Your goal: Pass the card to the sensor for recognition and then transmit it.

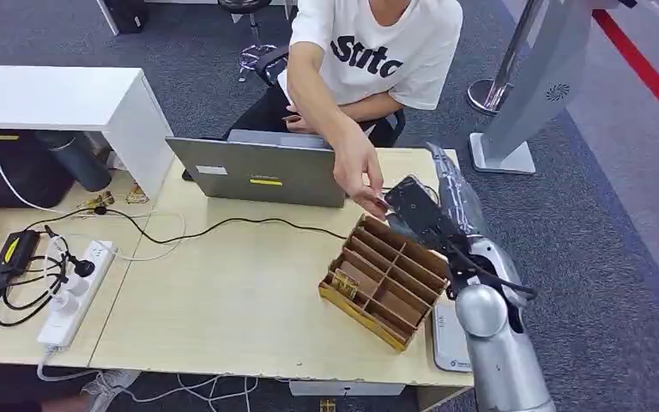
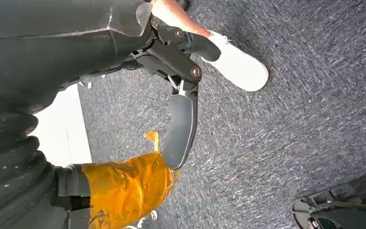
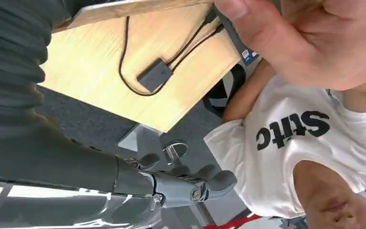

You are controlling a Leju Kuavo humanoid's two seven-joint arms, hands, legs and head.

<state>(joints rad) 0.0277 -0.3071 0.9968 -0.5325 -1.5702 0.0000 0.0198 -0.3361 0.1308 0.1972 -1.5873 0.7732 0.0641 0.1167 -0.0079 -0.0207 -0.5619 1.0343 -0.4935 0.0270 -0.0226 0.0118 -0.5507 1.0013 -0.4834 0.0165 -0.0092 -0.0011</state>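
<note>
The desk carries a laptop at its far edge, a wooden divided organizer near the right edge, and a small black sensor box on a cable beside the laptop. A seated person reaches across with one hand, fingertips meeting the right robot hand just above the organizer's far corner. I cannot see the card itself, nor tell whether the right robot hand holds anything; its fingers look loosely extended. The left robot hand hangs over the floor, holding nothing, fingers apart. To do the handover well, the right robot hand should stay steady until the person's grip is firm.
</note>
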